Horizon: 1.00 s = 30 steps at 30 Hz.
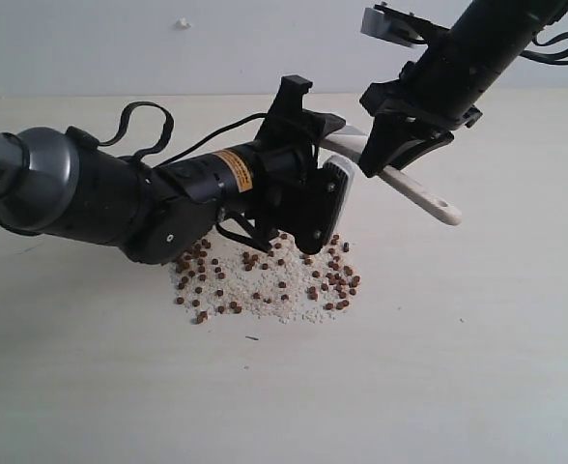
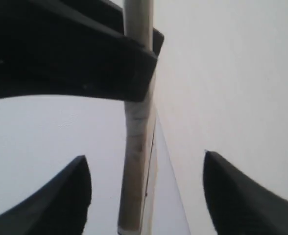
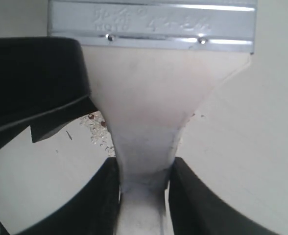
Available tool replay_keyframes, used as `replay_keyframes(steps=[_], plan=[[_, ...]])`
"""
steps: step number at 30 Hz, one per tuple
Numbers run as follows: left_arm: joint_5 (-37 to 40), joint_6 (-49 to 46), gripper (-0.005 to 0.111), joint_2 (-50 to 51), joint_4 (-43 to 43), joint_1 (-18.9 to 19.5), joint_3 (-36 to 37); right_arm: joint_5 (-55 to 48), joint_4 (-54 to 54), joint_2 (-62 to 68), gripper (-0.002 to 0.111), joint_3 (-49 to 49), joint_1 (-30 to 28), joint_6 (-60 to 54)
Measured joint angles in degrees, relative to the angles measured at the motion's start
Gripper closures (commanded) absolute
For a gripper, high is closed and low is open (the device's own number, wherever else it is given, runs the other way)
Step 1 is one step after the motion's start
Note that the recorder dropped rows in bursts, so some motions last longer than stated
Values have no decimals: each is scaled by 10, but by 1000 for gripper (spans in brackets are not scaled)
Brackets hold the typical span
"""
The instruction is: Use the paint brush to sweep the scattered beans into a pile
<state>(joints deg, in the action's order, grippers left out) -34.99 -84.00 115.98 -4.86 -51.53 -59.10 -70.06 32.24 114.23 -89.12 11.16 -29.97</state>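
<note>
The right tool [image 3: 145,166] is clamped on the narrow neck of the paint brush [image 3: 149,98], one finger pressed to each side of the pale wooden handle. Just beyond the grip the handle widens into the silver metal band [image 3: 151,22]. In the exterior view the handle slants down to the right, and its end with the hole sticks out past the right tool.

The left tool [image 2: 145,156] reaches across from the left with its jaws spread wide. The brush head stands edge-on between them and touches neither finger. The left tool hides the bristles, but they are held well clear of the bench [image 1: 458,367].

Directly below the two tools, the reddish-brown beans [image 1: 334,280] lie on the bench in a loose, flat pile [image 1: 265,290], mixed with fine white crumbs.
</note>
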Motion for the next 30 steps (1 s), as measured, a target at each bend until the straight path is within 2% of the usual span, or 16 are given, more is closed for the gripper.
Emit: replay_keyframes(steps=[5,8,11,18,22,24,27,30], plan=[[-5,-1,56,20,-2,7,-35,0,0,0,108,0,0,-1],[-6,-1,59,25,-2,12,-53,0,1,0,108,0,0,-2],[-6,-1,69,25,-2,13,-55,0,2,0,108,0,0,-3],[22,-3,106,25,-2,13,-55,1,3,-1,108,0,0,-7],[29,-2,107,29,-2,13,-55,3,-2,-1,108,0,0,-9],[32,-2,107,29,-2,13,-55,3,-2,-1,103,0,0,-9],[40,-1,107,29,-2,13,-55,3,0,-1,87,0,0,-9],[49,0,107,28,13,13,-56,1,-2,-1,57,-18,0,-9]])
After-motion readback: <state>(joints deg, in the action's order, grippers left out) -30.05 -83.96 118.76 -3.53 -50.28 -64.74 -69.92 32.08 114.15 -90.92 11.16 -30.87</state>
